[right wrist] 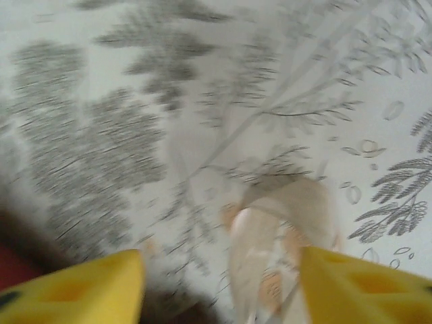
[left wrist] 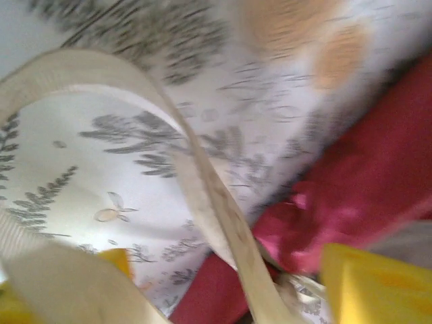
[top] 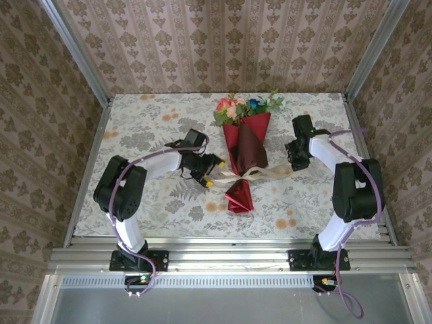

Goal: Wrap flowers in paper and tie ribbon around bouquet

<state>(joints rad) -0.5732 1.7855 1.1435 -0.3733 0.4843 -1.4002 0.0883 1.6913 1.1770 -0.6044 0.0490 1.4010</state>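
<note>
The bouquet [top: 244, 138] lies on the worktop [top: 148, 121], with the ribbon [top: 262, 174] at its narrow waist. The left tool [top: 214, 173] and right tool [right wrist: 219, 293] flank it, jaws spread, ribbon looping between each pair.

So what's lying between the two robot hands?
In the top view, the bouquet lies between the left gripper and the right gripper, with the ribbon trailing from its narrow part toward the right one.

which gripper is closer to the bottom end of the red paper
Left. The left gripper sits just to the left of the paper near its lower end. The right gripper is farther off, to the right of its middle.
</note>
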